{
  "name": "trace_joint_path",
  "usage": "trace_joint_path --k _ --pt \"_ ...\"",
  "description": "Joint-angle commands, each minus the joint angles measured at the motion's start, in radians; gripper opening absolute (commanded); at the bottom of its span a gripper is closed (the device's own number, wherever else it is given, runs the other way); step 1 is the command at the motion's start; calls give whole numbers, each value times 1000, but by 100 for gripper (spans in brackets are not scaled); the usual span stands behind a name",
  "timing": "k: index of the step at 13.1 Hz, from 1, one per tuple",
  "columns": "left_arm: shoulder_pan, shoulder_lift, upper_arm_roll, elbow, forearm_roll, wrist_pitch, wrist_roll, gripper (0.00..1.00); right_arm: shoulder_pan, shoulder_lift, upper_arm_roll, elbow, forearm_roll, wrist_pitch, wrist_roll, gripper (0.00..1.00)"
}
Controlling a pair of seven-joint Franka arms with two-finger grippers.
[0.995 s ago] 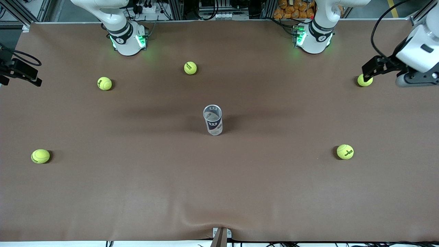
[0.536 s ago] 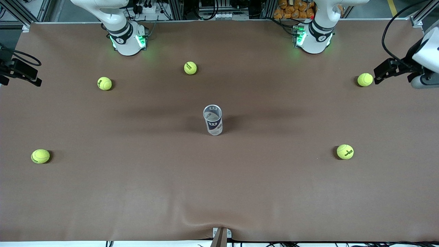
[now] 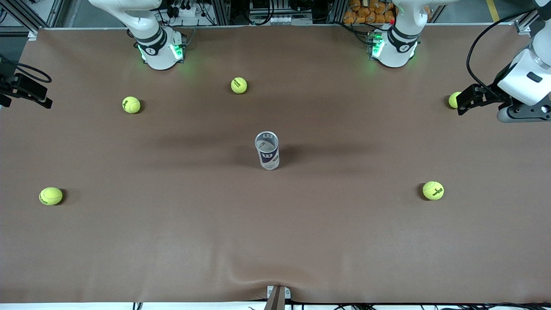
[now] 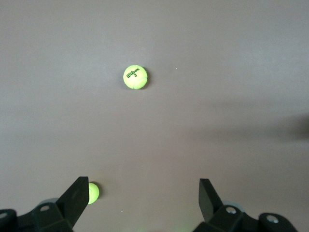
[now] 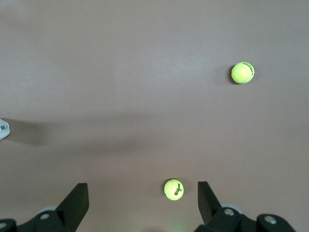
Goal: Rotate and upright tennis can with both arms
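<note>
Tennis can (image 3: 267,150) upright mid-table, unmoved. Left gripper (image 3: 461,101) back inward since a moment ago, at three o'clock from the can, over a ball (image 3: 453,100), fingers (image 4: 77,195) wide, empty. Right gripper (image 5: 140,200) at nine o'clock, unmoved, spread, empty.

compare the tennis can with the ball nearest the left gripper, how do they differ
The tennis can is a white and dark-blue tube standing upright mid-table; the ball is a yellow-green sphere at the left arm's end. The can stands alone; the left gripper partly hides the ball. Both rest on the table.
</note>
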Motion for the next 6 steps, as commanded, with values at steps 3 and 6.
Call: trace_joint_path --k 3,6 --pt "83 25 -78 75 -23 -41 11 100 -10 3 10 9 -9 -4 11 100" --pt "79 26 -85 101 -24 -75 12 100 -10 3 10 9 -9 -5 11 100"
